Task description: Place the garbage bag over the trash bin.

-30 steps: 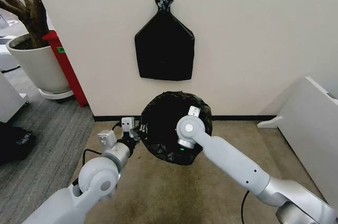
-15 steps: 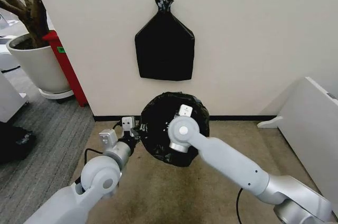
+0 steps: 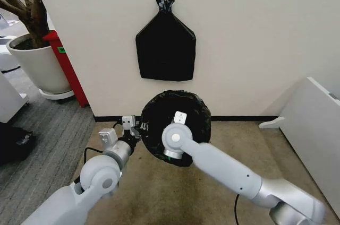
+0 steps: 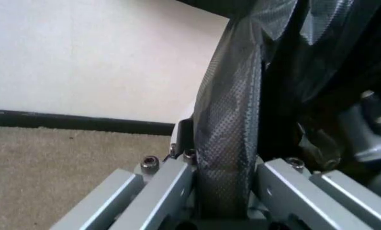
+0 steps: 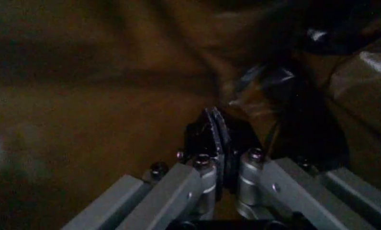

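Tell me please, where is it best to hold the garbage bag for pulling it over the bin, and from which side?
Probably at its free edge, coming from outside the opening. The garbage bag is thin, crinkly film, so a pinched fold holds best. The left gripper already clamps such a fold on the bag's left side; the right gripper has its jaws together inside the bag.

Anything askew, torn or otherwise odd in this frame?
Nothing stands out. The bag drapes over the bin by the wall with no tear that I can see. The left pincer is shut on a fold at its edge, and the right pincer is shut over the bag. The bundle hangs straight.
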### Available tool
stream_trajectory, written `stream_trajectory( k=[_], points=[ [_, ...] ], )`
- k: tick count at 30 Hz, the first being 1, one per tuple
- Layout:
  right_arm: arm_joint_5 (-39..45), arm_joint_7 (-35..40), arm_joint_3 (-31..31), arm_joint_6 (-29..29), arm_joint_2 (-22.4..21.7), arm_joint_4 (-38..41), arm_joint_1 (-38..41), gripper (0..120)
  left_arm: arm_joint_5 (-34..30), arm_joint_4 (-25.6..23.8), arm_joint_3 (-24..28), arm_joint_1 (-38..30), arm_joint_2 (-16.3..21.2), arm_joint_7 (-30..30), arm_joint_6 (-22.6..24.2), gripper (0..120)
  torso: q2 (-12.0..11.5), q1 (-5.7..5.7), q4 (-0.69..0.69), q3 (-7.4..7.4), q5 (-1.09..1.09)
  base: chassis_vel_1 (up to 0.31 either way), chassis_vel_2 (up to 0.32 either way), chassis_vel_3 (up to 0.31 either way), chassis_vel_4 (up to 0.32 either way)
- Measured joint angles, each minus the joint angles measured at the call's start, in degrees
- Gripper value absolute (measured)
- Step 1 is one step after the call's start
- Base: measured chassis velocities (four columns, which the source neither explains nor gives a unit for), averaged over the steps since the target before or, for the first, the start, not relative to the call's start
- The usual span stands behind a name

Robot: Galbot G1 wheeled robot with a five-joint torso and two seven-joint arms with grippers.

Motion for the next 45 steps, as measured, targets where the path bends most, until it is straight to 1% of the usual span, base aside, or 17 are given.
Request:
stream_trajectory(
  k=[2,4,9,13,17,22,25,27,30,34,38,42,45],
  points=[
    [0.79,0.10,-0.24,0.07,0.03,0.34,0.51,0,0.00,0.07,0.00,0.00,-0.09,0.02,0.01,1,0.00,0.00,0.01,0.00,0.00,0.000,0.000,0.000,0.000],
    [-0.40,-0.40,0.35,-0.40,0.87,-1.97,0.25,0,-0.02,-0.05,0.00,0.00,-0.12,0.04,0.01,1,0.00,0.00,0.02,0.00,0.00,0.000,0.000,0.000,0.000],
    [-2.76,-2.48,4.10,-2.79,2.49,-8.04,-1.61,0,-0.35,-0.98,-0.45,0.38,0.44,0.20,0.01,1,0.00,0.00,0.00,0.00,0.01,0.000,0.000,0.000,0.000],
    [-5.26,-4.08,4.76,-3.85,3.03,-11.90,-2.41,0,-0.48,-1.38,-0.73,0.75,0.60,0.25,-0.06,1,0.00,0.00,0.01,0.00,0.01,0.000,0.000,0.000,0.000],
    [-5.86,-4.25,4.50,-3.89,2.98,-11.78,-2.87,0,-0.50,-1.38,-0.70,0.72,0.46,0.25,-0.07,1,0.00,0.00,0.01,0.01,0.01,0.000,0.000,0.000,0.000],
    [-3.91,-3.49,3.49,-2.23,2.23,-6.04,-1.65,0,-0.49,-0.75,-0.53,0.55,0.30,0.28,-0.09,1,0.00,0.00,0.00,0.00,0.00,0.000,0.000,0.000,0.000],
    [-2.91,-3.19,3.30,-1.75,2.89,-5.07,-0.76,0,-0.45,-0.62,-0.35,0.53,0.17,0.29,-0.09,1,0.00,0.00,0.01,0.00,0.00,0.000,0.000,0.000,0.000],
    [-2.68,-3.29,3.26,-1.63,3.68,-5.18,-0.05,0,-0.43,-0.61,-0.23,0.53,0.14,0.29,-0.09,1,0.00,0.00,0.01,0.00,0.00,0.000,0.000,0.000,0.000],
    [-4.01,-4.28,4.30,-1.89,5.91,-8.88,0.30,0,-0.46,-1.06,-0.23,0.63,0.39,0.27,-0.09,1,0.00,0.00,0.01,0.00,0.00,0.000,0.000,0.000,0.000],
    [-5.15,-5.03,5.78,-2.58,7.06,-12.02,-0.03,0,-0.53,-1.77,-0.59,1.14,0.71,0.27,-0.09,1,0.00,0.00,0.01,0.00,0.00,0.000,0.000,0.000,0.000],
    [-6.85,-6.01,6.41,-3.14,7.14,-14.52,-0.72,0,-0.55,-2.28,-0.75,1.66,0.76,0.27,-0.09,1,0.00,0.00,0.00,0.00,0.01,0.000,0.000,0.000,0.000],
    [-7.02,-5.94,6.54,-3.08,6.64,-14.04,-1.28,0,-0.53,-2.26,-0.75,1.89,0.60,0.27,-0.09,1,-0.01,0.00,0.01,0.01,0.01,0.000,0.000,0.000,0.000],
    [-5.91,-4.92,5.98,-2.17,5.36,-10.41,-1.55,0,-0.44,-1.78,-0.73,1.91,0.49,0.28,-0.09,1,0.00,0.00,0.00,0.00,0.01,0.000,0.000,0.000,0.000]
  ],
)
